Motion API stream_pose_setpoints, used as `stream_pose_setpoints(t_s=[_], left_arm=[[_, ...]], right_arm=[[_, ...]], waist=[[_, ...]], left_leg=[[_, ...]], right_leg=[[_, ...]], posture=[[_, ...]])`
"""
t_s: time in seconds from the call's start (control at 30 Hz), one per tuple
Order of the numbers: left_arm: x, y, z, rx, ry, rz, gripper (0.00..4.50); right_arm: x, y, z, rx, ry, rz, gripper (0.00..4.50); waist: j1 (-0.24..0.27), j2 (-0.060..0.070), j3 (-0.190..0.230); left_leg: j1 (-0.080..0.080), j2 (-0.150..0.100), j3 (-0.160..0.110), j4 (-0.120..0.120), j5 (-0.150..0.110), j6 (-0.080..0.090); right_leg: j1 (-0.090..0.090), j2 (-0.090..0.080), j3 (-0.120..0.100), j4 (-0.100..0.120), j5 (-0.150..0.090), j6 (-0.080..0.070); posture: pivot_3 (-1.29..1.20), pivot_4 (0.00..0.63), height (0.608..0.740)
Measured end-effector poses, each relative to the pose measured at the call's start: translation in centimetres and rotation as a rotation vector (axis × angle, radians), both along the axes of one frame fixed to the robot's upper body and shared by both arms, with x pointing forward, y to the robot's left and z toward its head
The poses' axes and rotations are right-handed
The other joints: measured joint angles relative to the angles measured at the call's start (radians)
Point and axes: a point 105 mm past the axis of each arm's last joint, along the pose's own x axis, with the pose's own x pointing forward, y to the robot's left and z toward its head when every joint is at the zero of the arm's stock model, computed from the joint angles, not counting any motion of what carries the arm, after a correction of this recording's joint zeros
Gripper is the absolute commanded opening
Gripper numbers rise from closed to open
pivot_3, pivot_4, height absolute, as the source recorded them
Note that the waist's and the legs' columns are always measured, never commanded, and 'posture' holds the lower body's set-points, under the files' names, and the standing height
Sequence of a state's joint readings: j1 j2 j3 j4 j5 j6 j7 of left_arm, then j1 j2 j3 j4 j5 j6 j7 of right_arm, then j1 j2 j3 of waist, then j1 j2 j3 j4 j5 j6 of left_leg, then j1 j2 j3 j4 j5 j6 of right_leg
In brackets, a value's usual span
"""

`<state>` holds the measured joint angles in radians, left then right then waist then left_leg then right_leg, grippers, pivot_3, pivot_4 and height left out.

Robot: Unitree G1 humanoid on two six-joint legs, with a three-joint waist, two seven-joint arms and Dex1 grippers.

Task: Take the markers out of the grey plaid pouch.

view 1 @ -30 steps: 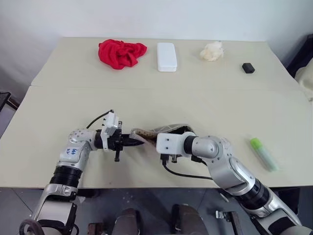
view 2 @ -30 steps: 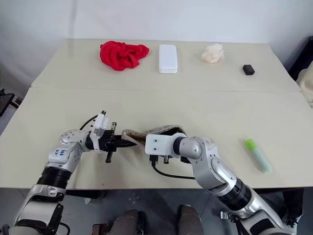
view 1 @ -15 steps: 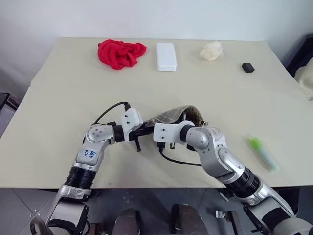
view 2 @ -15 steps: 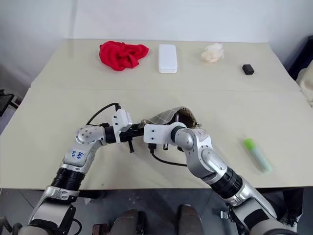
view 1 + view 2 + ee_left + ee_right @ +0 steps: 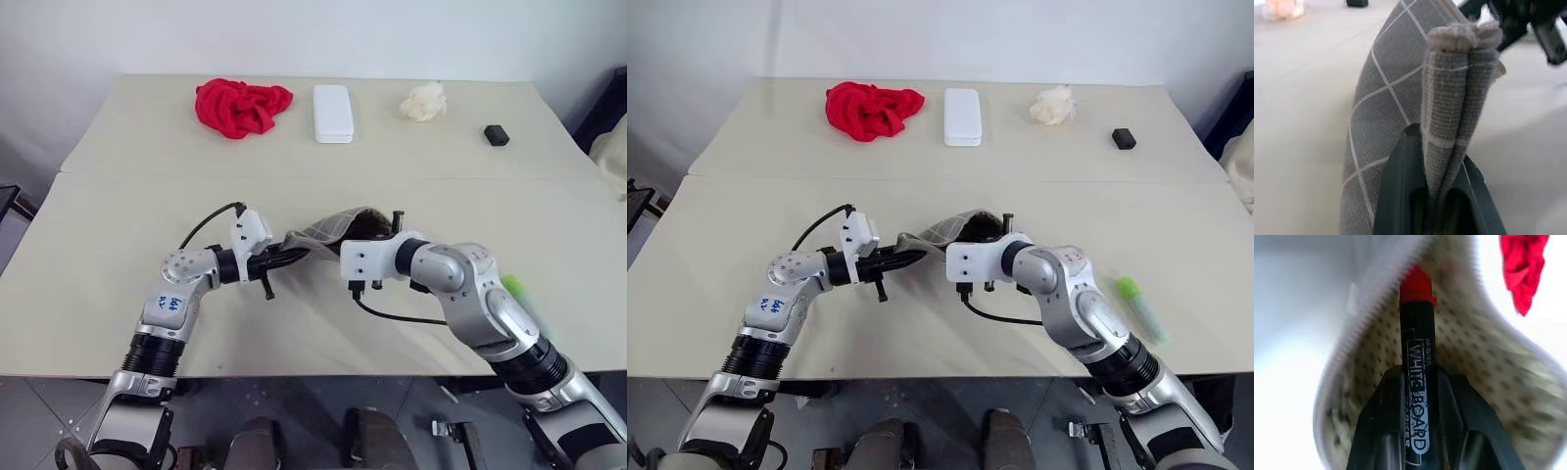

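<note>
With the left gripper (image 5: 1437, 196) clamped on the grey plaid pouch (image 5: 333, 228), the right gripper (image 5: 1418, 431), pinching the red marker (image 5: 1417, 357), should pull straight out of the mouth

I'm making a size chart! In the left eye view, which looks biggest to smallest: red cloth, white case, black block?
1. Red cloth
2. White case
3. Black block

All sit along the table's far edge, so nearness hardly skews this.

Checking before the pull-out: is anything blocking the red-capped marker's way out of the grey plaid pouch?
Nothing visible blocks it. The right gripper is shut on the black whiteboard marker with a red cap, inside the open mouth of the grey plaid fabric pouch; only the dotted lining surrounds it. The left gripper pinches the pouch's other end.
</note>
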<state>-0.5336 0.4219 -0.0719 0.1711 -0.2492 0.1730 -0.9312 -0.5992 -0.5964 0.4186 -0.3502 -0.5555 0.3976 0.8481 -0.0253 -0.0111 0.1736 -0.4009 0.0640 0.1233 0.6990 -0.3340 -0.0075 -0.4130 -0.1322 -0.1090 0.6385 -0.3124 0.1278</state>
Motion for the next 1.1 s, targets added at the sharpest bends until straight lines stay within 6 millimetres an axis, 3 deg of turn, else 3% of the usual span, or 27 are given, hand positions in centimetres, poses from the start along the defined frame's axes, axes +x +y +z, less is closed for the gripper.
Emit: stream_pose_setpoints(t_s=[0.23, 0.47, 0.7, 0.77, 0.9, 1.1], left_arm=[[-0.2, 0.2, 0.9, -0.029, -0.042, -0.024, 0.0], [-0.6, 0.9, 0.8, -0.096, -0.009, -0.092, 0.0], [-0.5, 2.3, 0.7, -0.093, -0.013, -0.098, 0.0], [-0.6, 2.4, 0.5, -0.098, -0.011, -0.114, 0.0], [-1.1, 3.4, 0.7, -0.133, 0.001, -0.147, 0.0], [-1.1, 3.8, 1.6, -0.159, 0.003, -0.188, 0.0]], right_arm=[[-0.8, -1.8, 2.5, 0.243, 0.113, 0.01, 0.59], [-4.3, -3.8, 4.8, 0.392, 0.205, 0.165, 0.59], [-6.5, -7.4, 4.8, 0.585, 0.355, 0.067, 0.59], [-7.4, -10.1, 3.4, 0.66, 0.45, -0.069, 0.59], [-8.0, -16.2, -1.3, 0.736, 0.555, -0.444, 0.59], [-8.8, -21.0, -6.2, 0.752, 0.53, -0.849, 0.59]], waist=[[0.007, 0.0, 0.0], [0.024, 0.0, 0.0], [0.032, 0.0, 0.0], [0.047, 0.0, 0.0], [0.052, -0.001, 0.0], [0.048, 0.0, 0.0]], left_leg=[[0.0, 0.0, 0.0, 0.0, 0.0, 0.0], [0.0, 0.0, 0.0, 0.0, 0.0, 0.0], [0.0, 0.0, 0.0, 0.0, 0.0, 0.0], [0.0, 0.0, 0.0, 0.0, 0.0, 0.001], [0.001, -0.001, 0.0, 0.001, -0.001, 0.001], [0.002, 0.0, 0.001, 0.0, 0.0, 0.001]], right_leg=[[0.0, 0.0, 0.0, 0.0, 0.0, 0.0], [0.0, 0.0, 0.0, -0.001, 0.0, 0.0], [0.001, 0.0, 0.0, -0.001, 0.0, 0.0], [0.002, 0.0, 0.0, -0.002, 0.0, 0.0], [0.002, 0.0, 0.0, -0.002, 0.0, 0.0], [0.002, 0.0, 0.001, -0.001, 0.0, 0.0]], posture=[[0.0, 0.15, 0.74], [0.0, 0.15, 0.74], [0.0, 0.15, 0.74], [0.0, 0.15, 0.74], [0.0, 0.15, 0.74], [0.0, 0.15, 0.74]])
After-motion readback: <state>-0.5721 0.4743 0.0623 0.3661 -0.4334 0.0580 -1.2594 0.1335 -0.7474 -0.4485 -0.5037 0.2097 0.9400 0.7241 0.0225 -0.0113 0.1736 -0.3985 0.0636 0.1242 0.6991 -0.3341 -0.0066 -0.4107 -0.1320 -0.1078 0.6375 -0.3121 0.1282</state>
